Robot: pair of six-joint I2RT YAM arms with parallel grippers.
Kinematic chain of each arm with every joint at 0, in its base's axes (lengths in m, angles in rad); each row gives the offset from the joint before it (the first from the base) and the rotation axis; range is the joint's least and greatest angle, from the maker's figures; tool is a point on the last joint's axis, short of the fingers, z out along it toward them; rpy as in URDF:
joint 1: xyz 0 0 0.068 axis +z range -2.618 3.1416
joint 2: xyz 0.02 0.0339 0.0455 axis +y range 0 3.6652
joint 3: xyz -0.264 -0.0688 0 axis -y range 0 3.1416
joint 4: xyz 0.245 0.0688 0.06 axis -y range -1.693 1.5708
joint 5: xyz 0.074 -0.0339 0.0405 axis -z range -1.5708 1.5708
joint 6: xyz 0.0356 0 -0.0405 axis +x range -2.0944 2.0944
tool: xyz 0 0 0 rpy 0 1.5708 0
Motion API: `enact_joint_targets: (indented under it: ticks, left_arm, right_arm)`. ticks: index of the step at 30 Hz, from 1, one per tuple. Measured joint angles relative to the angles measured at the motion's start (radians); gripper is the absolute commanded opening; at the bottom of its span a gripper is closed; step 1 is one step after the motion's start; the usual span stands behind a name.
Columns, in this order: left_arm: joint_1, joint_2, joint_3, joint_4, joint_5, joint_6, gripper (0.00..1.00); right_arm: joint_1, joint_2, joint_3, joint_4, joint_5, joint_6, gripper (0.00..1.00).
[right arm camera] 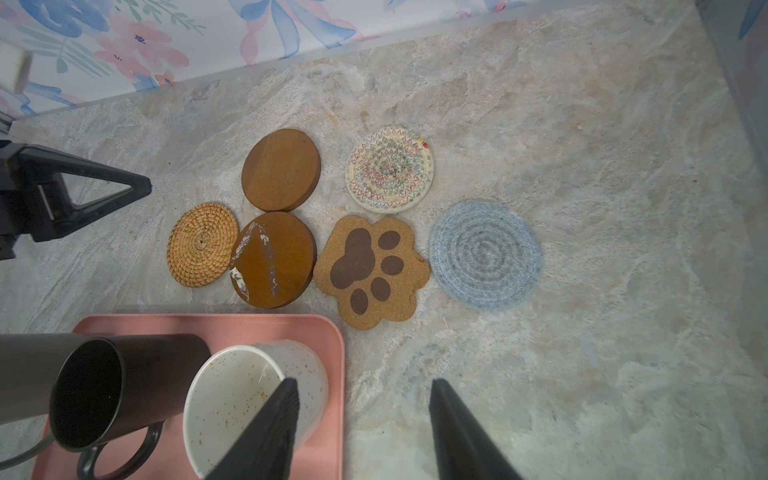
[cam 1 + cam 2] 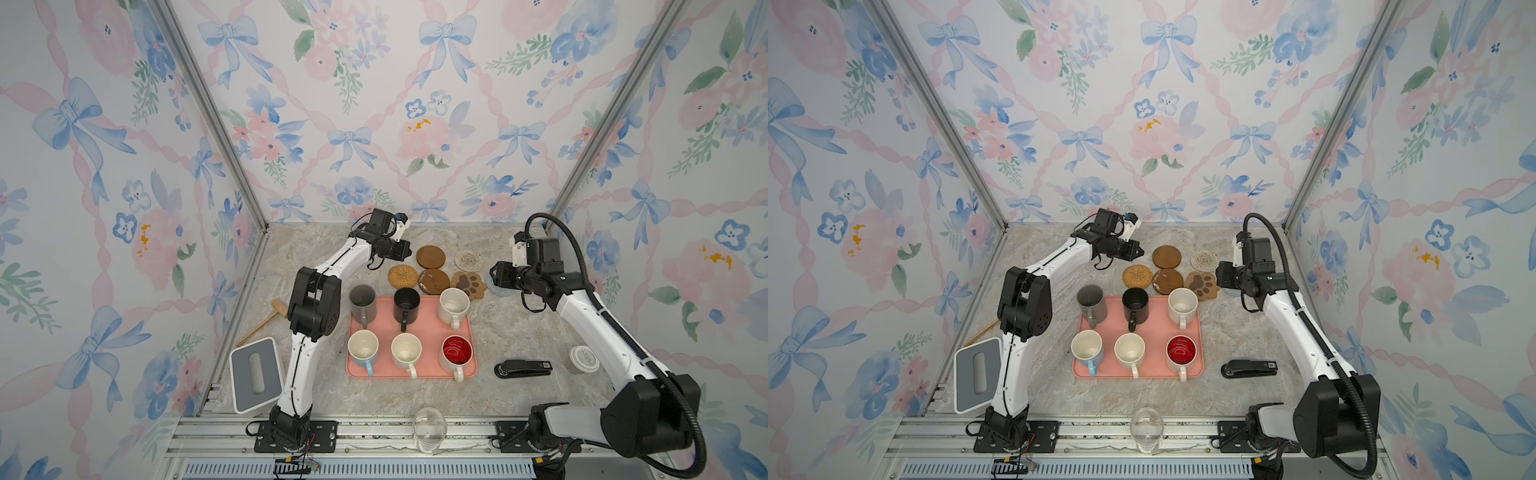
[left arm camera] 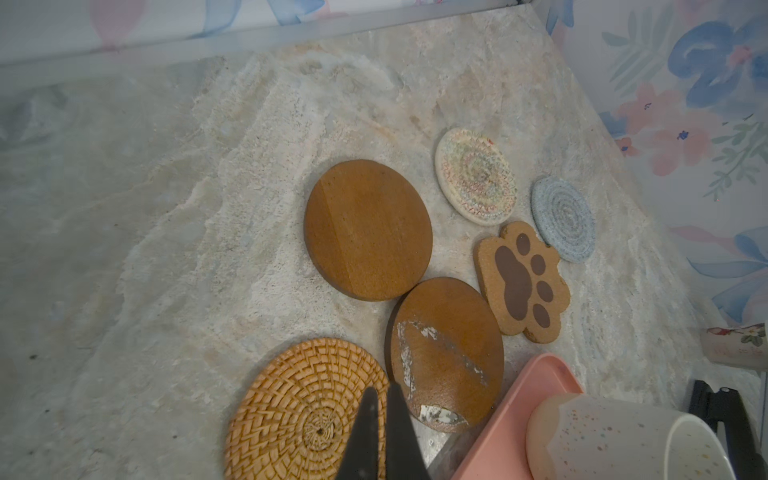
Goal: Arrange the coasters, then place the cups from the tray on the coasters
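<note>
The right arm hides most of the grey-blue coaster; left end effector pressed together, right end effector spread

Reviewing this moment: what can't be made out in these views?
Grey-blue coaster: whole in the right wrist view; in both top views the right gripper covers most of it.
Left gripper: the left wrist view's edge cuts off the bases of its shut fingers.
Black mug: inside too dark in every view to tell its contents.
</note>
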Motion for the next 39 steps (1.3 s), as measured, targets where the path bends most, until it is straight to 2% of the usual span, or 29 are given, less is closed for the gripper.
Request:
enact_joint_targets:
  ticks: [5, 10, 18, 39]
  left_arm:
    - [-0.008, 0.092, 0.064, -0.05, -0.04, 0.011, 0.0]
    - [-0.008, 0.121, 0.067, -0.088, -0.083, 0.025, 0.0]
    - [-0.012, 0.123, 0.067, -0.11, -0.153, 0.037, 0.0]
    - [-0.011, 0.113, 0.017, -0.08, -0.207, 0.045, 0.0]
  right_arm:
    - [0.0, 0.005, -0.014, -0.005, -0.008, -0.004, 0.52]
    - [0.0, 0.01, -0.029, -0.005, -0.019, -0.003, 0.52]
    - [0.0, 0.031, -0.031, -0.003, -0.043, 0.002, 0.49]
    - [0.0, 0.049, -0.032, -0.004, -0.051, 0.007, 0.44]
